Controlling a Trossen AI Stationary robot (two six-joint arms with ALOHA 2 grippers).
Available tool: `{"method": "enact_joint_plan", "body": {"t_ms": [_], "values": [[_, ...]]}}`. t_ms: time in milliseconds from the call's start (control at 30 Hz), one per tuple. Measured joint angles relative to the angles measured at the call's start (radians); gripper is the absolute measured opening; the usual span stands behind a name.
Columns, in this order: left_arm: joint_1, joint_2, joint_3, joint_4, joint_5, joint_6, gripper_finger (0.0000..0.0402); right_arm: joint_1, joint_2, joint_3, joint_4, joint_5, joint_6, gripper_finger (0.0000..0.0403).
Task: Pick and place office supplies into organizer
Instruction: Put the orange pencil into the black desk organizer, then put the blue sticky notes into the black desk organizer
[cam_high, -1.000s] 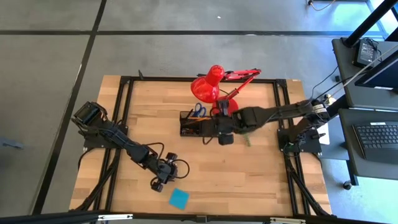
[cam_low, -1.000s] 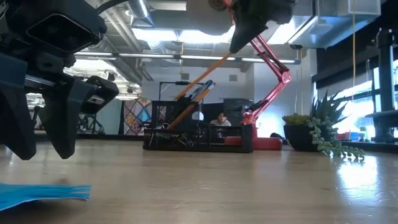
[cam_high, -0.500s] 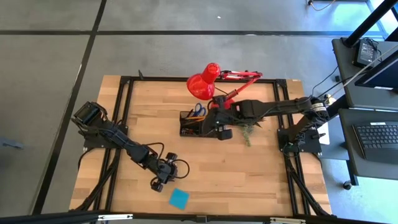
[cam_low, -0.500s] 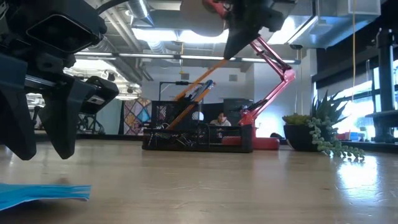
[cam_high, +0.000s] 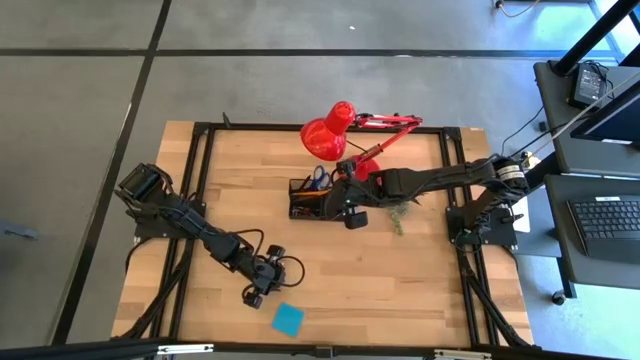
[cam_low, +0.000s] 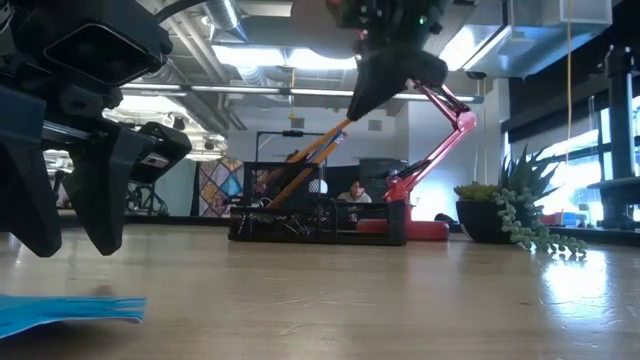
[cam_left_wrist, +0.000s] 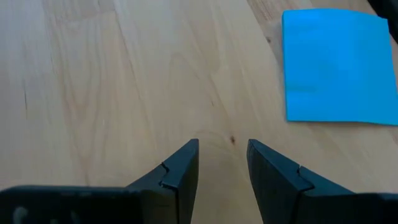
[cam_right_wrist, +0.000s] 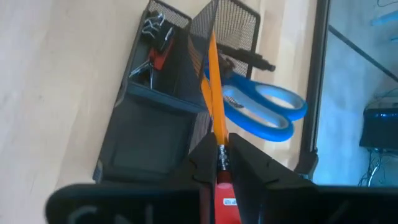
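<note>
The black mesh organizer (cam_high: 308, 203) sits mid-table in front of the red lamp. It holds blue-handled scissors (cam_right_wrist: 267, 112), black clips (cam_right_wrist: 154, 28) and an orange pencil. My right gripper (cam_right_wrist: 221, 148) hovers over the organizer's right side, shut on a second orange pencil (cam_low: 315, 150) that slants down into the tall compartment. My left gripper (cam_left_wrist: 222, 163) is open, low over bare wood near the front left. The blue sticky-note pad (cam_left_wrist: 336, 65) lies flat just beyond its fingers, untouched. My right gripper pinches the orange pencil at its eraser end (cam_right_wrist: 219, 142) between the two fingers. The fingers slant down from above and from the table's right, roughly in line with the pencil. The pencil is tilted, and its lower end reaches into the organizer's tall mesh compartment (cam_right_wrist: 214, 28).
The red desk lamp (cam_high: 328, 138) stands right behind the organizer, its arm (cam_low: 440, 125) leaning up and away to the right. A small green plant (cam_high: 398, 215) sits right of the organizer, under the right arm. Bare wood lies across the table's near half, around the blue pad (cam_high: 288, 319).
My right gripper moved toward the table's left and down over the organizer, staying shut on the pencil. The pencil came down with it, and its lower end now sits inside the tall compartment. The lamp head shifted slightly left.
</note>
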Motion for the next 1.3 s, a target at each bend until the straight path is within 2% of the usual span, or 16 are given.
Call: {"method": "enact_joint_plan", "body": {"t_ms": [300, 667, 1033, 1167, 1300], "values": [[0.0, 0.0, 0.0, 0.0, -0.001, 0.0, 0.0129, -0.022, 0.001, -0.053, 0.081, -0.001, 0.0, 0.0035], [0.0, 0.0, 0.0, 0.0, -0.001, 0.0, 0.0129, -0.022, 0.002, -0.06, 0.08, -0.001, -0.001, 0.0036], [0.0, 0.0, 0.0, 0.0, -0.001, 0.0, 0.0129, -0.022, 0.001, -0.06, 0.08, 0.0, 0.003, 0.0089], [0.0, 0.0, 0.0, 0.0, -0.001, 0.0, 0.0129, -0.022, 0.001, -0.06, 0.079, 0.004, 0.003, 0.0095], [0.0, 0.0, 0.0, 0.0, -0.001, 0.0, 0.0129, -0.017, -0.011, -0.06, 0.07, 0.06, 0.007, 0.0096]]}}
